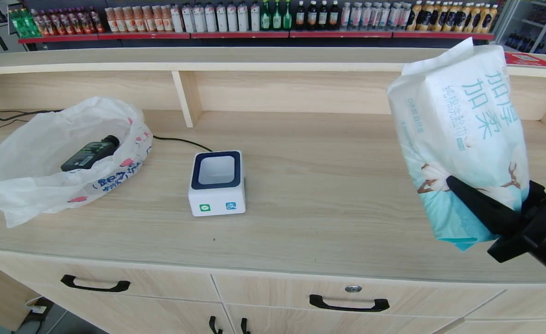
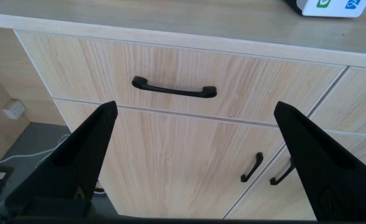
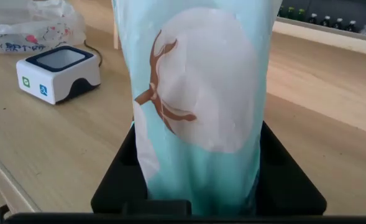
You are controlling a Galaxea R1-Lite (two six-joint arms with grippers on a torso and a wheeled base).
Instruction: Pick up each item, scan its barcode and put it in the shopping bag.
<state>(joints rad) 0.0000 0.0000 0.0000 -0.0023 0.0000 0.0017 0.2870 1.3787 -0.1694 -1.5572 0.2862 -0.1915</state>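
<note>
A pale wooden surface (image 1: 328, 204) carries a white plastic shopping bag (image 1: 32, 185), lying open at the robot's left. The right gripper (image 1: 495, 195) holds a white-and-teal soft pack (image 1: 458, 139) upright above the surface's right side, fingers clamped on its lower end, well apart from the small white scanner (image 1: 217, 183) between bag and pack. A dark item (image 1: 90, 154) lies inside the bag, while the left gripper (image 2: 195, 109), fingers spread wide around nothing, faces the drawer front (image 2: 170, 62) below the surface.
</note>
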